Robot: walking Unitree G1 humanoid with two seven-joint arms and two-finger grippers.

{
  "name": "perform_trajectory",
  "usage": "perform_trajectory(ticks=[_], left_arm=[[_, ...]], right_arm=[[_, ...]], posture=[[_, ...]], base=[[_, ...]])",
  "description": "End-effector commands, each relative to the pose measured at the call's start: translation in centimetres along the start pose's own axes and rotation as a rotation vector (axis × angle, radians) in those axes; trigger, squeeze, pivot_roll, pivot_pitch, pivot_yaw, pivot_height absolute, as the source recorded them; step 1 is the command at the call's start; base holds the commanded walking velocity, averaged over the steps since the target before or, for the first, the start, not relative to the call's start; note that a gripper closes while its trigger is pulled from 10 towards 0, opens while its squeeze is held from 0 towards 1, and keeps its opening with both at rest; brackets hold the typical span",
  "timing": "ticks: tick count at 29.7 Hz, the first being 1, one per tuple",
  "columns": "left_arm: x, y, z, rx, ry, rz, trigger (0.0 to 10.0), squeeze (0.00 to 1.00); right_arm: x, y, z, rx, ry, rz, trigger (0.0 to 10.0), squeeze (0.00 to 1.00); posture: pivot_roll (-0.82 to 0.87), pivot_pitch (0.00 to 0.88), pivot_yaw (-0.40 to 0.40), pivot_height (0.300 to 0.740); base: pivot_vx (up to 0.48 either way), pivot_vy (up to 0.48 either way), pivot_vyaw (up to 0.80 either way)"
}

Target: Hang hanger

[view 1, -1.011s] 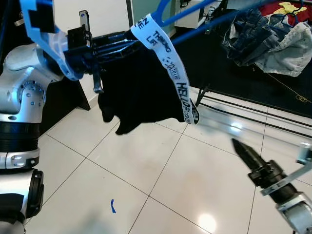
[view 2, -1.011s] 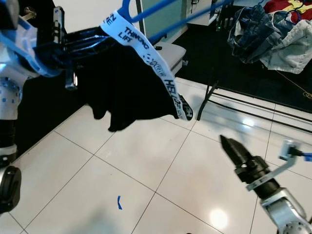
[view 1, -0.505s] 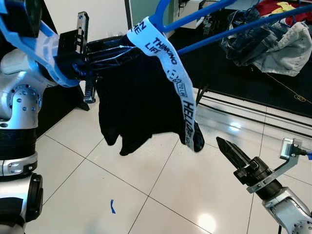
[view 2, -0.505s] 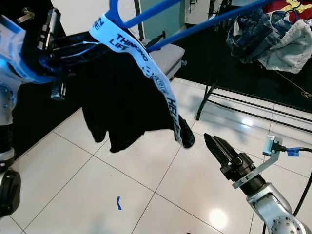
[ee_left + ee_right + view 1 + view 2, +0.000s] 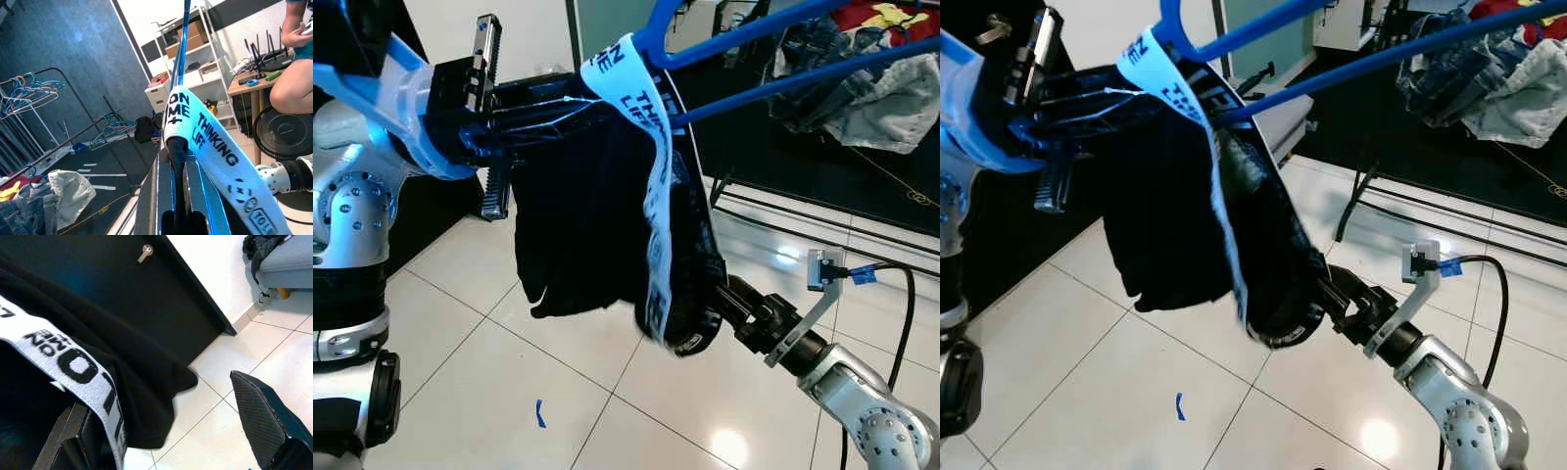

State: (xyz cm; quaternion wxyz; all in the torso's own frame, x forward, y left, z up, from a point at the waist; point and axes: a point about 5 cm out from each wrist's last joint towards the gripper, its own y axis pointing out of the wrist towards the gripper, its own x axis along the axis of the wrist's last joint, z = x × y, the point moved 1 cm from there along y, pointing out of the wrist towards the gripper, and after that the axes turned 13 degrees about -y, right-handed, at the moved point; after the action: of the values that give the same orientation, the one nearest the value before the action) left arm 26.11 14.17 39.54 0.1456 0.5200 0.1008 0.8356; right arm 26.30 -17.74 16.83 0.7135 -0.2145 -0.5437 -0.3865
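Observation:
My left gripper is raised at the upper left, shut on a blue hanger whose bars run up and to the right. A black garment with a white lettered waistband is draped over the hanger at the fingers. In the left wrist view the band folds over the hanger between the fingers. My right gripper reaches up from the lower right into the garment's lower end, tips hidden by cloth. The right wrist view shows that gripper open, with the band lying across one finger.
A black clothes rack stands behind on a dark mat, with a heap of jeans at the upper right. A grey seat is behind the garment. White tiled floor with a blue tape mark lies below. A seated person appears in the left wrist view.
My right gripper has moved left from open floor into the garment's hanging end. The waistband's loose end has been pushed and bunched against it.

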Motion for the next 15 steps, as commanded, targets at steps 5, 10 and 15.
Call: perform_trajectory(ticks=[5,10,15], left_arm=[[0.1,0.0,-0.3,-0.007,0.001,-0.007,10.0,0.0],[0.2,0.0,-0.4,-0.01,-0.003,-0.008,10.0,0.0],[0.2,-0.1,-0.5,-0.008,-0.003,-0.008,10.0,0.0]], right_arm=[[-0.5,0.4,0.1,0.002,0.012,0.021,10.0,0.0],[-1.4,1.1,0.4,0.001,-0.005,0.078,1.0,0.0],[-2.2,1.5,0.7,0.012,-0.02,0.126,0.0,0.0]], posture=[[-0.01,0.124,0.056,0.74],[-0.01,0.124,0.056,0.74],[-0.01,0.119,0.057,0.74]], base=[[0.0,0.0,0.0],[0.0,0.0,0.0],[0.0,0.0,0.0]])
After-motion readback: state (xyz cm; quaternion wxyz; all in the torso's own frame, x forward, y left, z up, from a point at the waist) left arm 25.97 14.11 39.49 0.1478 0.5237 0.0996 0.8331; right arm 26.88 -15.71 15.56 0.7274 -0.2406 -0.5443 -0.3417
